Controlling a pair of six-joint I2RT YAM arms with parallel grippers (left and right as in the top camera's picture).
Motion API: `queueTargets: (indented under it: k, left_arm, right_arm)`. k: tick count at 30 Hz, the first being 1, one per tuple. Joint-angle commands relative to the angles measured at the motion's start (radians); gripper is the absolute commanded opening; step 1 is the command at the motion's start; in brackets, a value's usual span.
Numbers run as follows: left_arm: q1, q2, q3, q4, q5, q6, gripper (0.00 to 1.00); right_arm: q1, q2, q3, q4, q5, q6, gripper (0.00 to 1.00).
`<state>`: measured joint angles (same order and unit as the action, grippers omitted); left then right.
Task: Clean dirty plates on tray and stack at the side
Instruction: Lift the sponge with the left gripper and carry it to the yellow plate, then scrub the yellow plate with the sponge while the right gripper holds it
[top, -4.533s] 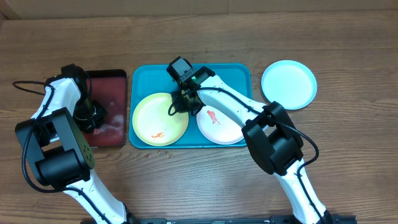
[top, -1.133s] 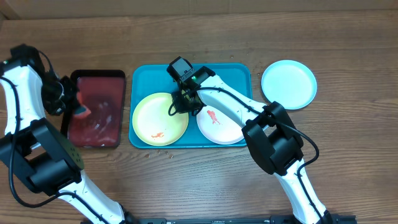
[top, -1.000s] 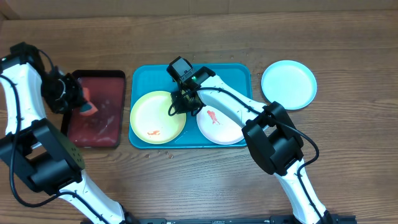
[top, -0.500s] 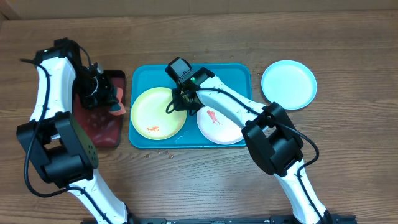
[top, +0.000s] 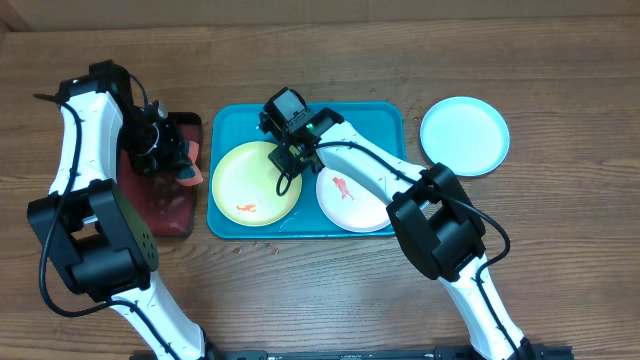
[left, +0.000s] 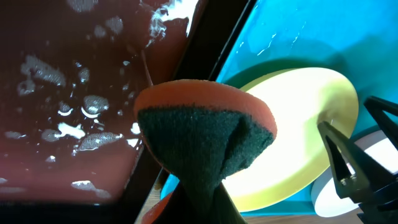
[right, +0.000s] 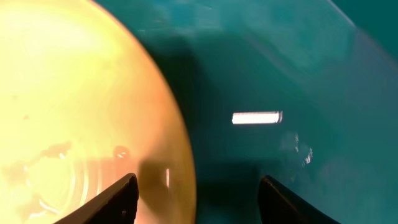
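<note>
On the teal tray (top: 370, 118) the yellow-green plate (top: 255, 182) lies at the left with an orange smear, and the white plate (top: 350, 195) lies at the right with a red smear. Off the tray, the light blue plate (top: 464, 136) rests on the table to the right. My right gripper (top: 287, 160) is open at the yellow-green plate's right rim. In the right wrist view one finger is over the plate (right: 74, 93) and the other over the tray (right: 280, 74). My left gripper (top: 180, 165) is shut on an orange and green sponge (left: 199, 137), beside the tray's left edge.
Left of the teal tray stands a dark red tray (top: 150, 205) with a black rim, and foam and water droplets cover its floor (left: 74, 93). A few crumbs (top: 262, 243) lie on the wooden table in front of the teal tray.
My left arm has lifted from the dark red tray and moved to its right edge, carrying the sponge. The yellow-green plate and the right gripper have shifted slightly.
</note>
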<state>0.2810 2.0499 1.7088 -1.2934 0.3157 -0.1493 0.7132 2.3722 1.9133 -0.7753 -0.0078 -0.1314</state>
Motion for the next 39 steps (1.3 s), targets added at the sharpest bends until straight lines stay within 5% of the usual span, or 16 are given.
queueTargets:
  k: [1,19,23,27,29,39]
  left_arm:
    - [-0.003,-0.003,0.002,-0.007,0.017,0.019,0.04]
    - [-0.003,-0.003,0.002,-0.022,0.018,0.019,0.04]
    - [-0.003,-0.003,0.002,-0.024,0.017,0.019,0.04]
    - [-0.003,-0.003,0.002,-0.025,0.018,0.023,0.04]
    - [-0.008,-0.003,0.002,-0.029,0.018,0.023,0.04]
    - [-0.110,-0.003,0.002,-0.021,0.024,0.035,0.04]
  right_arm:
    - [-0.004,0.014,0.032,0.026,-0.106,-0.219,0.63]
    - [-0.011,0.062,0.023,0.136,-0.192,-0.214,0.52]
    - [-0.015,0.081,0.023,0.134,-0.191,-0.200,0.40]
    - [-0.015,0.080,0.034,0.138,-0.104,-0.074,0.12]
    - [-0.015,0.076,0.048,0.109,-0.078,-0.016,0.05]
    - [-0.015,0.051,0.112,-0.090,-0.016,0.429,0.04]
